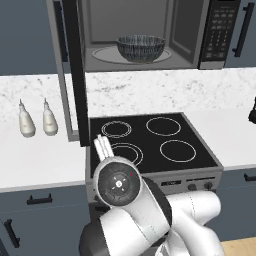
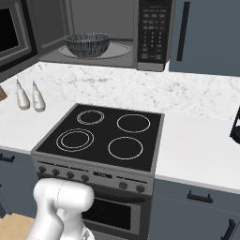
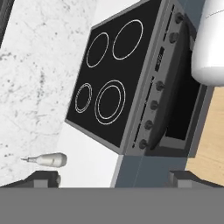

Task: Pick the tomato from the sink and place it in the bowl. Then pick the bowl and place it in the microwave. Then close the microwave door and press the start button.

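Above stove point(image 2: 103, 136), bowl point(image 1: 141, 48) sits upright inside open microwave point(image 1: 145, 35).

The bowl point(image 1: 141, 48) hides its own contents behind its rim. The microwave door point(image 1: 75, 70) is cut off by the top edge. Only stubs of the gripper point(image 3: 113, 178) fingertips show, their gap unreadable.
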Motion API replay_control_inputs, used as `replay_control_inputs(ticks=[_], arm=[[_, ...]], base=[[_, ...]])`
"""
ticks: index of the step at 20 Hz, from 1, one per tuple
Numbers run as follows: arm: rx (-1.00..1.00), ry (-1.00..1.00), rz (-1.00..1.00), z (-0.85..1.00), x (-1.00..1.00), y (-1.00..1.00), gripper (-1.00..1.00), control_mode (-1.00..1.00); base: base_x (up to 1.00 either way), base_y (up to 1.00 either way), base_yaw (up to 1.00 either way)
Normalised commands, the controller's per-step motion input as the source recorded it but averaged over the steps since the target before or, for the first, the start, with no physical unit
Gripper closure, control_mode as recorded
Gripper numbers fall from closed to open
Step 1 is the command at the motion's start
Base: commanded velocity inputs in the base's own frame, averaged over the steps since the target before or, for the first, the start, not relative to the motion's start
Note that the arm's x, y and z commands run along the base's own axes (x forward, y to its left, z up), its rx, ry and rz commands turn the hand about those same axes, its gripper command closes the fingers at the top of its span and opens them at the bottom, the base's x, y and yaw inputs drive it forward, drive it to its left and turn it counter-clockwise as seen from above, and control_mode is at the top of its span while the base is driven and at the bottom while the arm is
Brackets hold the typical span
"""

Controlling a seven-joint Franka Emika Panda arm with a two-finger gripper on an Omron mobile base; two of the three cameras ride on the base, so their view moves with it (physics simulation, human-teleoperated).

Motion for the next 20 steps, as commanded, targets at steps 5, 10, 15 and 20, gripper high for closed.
replay_control_inputs(ticks=[5,10,15,20], arm=[[-0.02,0.0,0.0,-0.25,-0.2,0.93,-1.0,-1.0],[-0.05,-0.03,-0.02,-0.04,-0.11,0.99,-1.0,-1.0],[-0.08,-0.1,-0.14,0.19,0.27,0.92,-1.0,-1.0],[-0.04,-0.06,-0.29,0.46,0.96,0.59,-1.0,-1.0]], base=[[0.0,0.0,0.0],[0.0,0.0,0.0],[0.0,0.0,0.0],[0.0,0.0,0.0]])
